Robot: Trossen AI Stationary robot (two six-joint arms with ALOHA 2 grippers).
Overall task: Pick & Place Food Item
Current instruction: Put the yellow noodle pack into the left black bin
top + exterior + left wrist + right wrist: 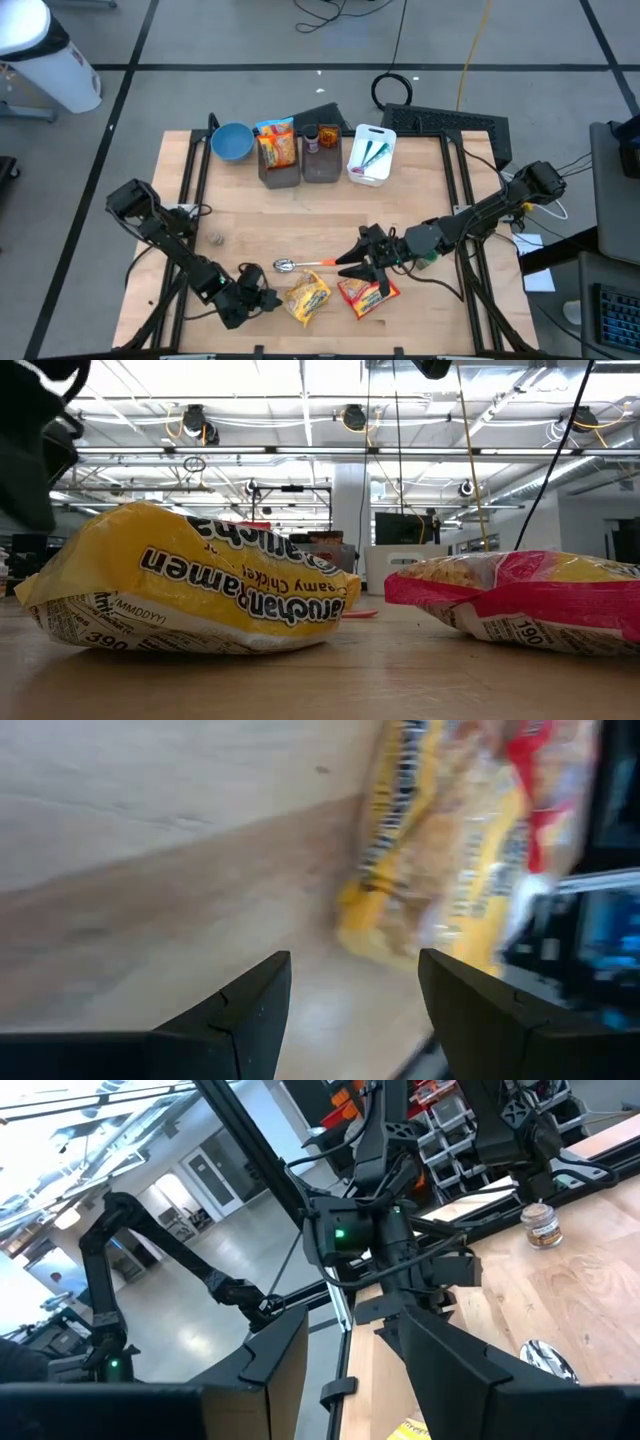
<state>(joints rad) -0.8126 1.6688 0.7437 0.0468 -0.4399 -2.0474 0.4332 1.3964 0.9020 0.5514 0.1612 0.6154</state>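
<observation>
Two ramen packets lie flat on the wooden table near its front edge: a yellow one (308, 298) (190, 595) and a red one (367, 293) (520, 600). My left gripper (268, 297) (355, 990) is low over the table just left of the yellow packet (440, 850). It is open and slants down toward the packet, with nothing between its fingers. My right gripper (352, 265) (345, 1350) hangs open above the table, over the red packet's far left corner. It points level toward the left arm and holds nothing.
A metal spoon with an orange handle (300, 264) lies just behind the packets. A small jar (215, 239) stands at the left. Along the far edge are a blue bowl (232, 141), two dark bins holding a ramen packet (277, 145) and a bottle (322, 150), and a white tray (371, 153).
</observation>
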